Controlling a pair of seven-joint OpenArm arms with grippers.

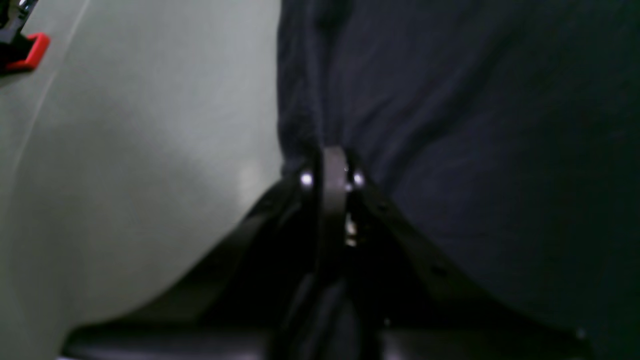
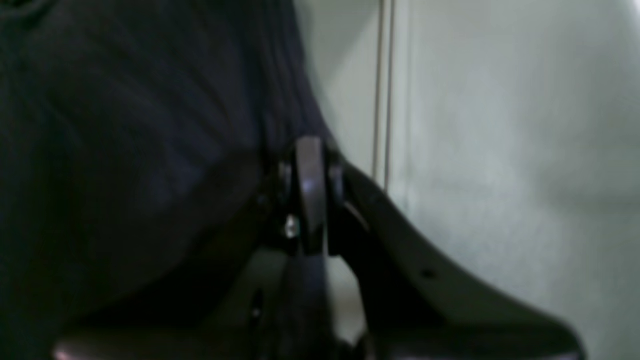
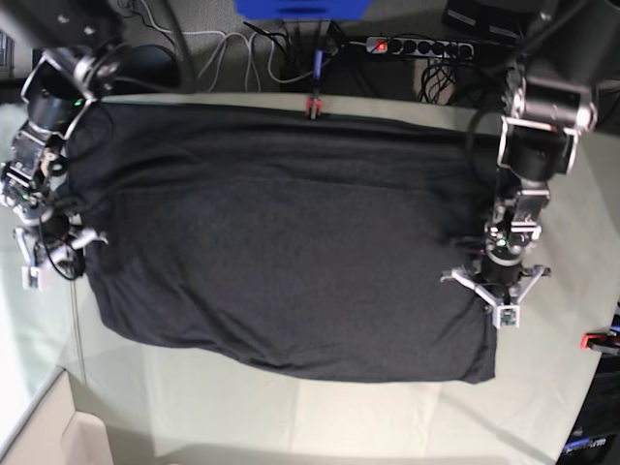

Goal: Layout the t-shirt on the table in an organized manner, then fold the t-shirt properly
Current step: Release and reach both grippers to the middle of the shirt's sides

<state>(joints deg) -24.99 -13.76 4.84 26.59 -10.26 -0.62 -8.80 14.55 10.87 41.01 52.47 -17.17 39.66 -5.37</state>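
The charcoal-black t-shirt lies spread wide across the pale grey-green table, its plain side up. At the shirt's right edge my left gripper points toward the table's front. In the left wrist view the left gripper is shut on that edge of the t-shirt, and the cloth bunches at its tips. My right gripper is at the shirt's left edge. The right wrist view has the right gripper shut on the t-shirt where the fabric meets the table.
A red clamp sits at the table's right edge, also in the left wrist view as the red clamp. Another clamp holds the far edge. A power strip and cables lie behind the table.
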